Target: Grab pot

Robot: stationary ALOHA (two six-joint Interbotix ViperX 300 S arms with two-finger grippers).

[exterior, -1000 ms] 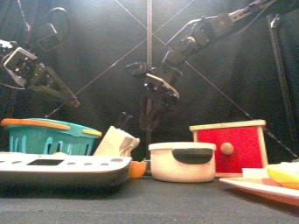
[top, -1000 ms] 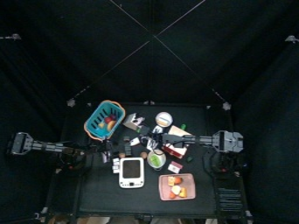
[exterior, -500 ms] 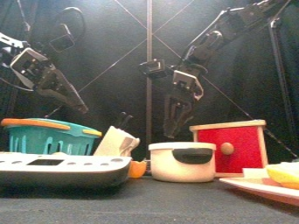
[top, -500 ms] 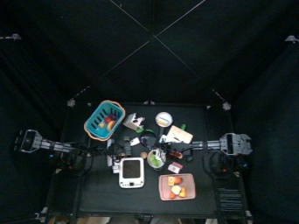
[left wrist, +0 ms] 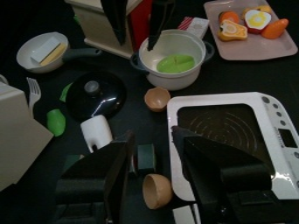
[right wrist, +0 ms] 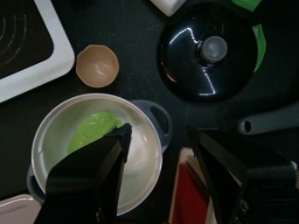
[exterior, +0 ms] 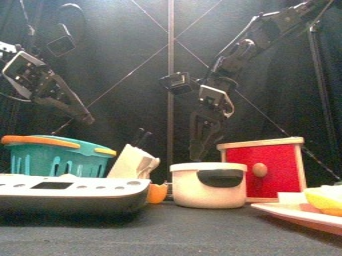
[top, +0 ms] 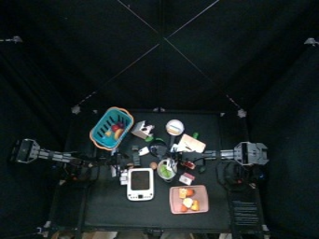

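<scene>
Left end effector hangs over the edge of the white cooktop with jaws apart and empty, while the small white round pot stands on the bench beside the red box, under the right end effector, jaws wide apart.

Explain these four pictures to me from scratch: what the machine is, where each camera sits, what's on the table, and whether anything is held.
It is a robot with two black arms at a small black table. One picture looks straight down from above, one looks level from the table's front edge, and two come from cameras on the wrists. The table holds a white pot with something green inside, its black lid, a teal basket, a red box, a white cooktop and a plate of food. The right gripper hangs open above the pot, holding nothing. The left gripper also holds nothing.
</scene>
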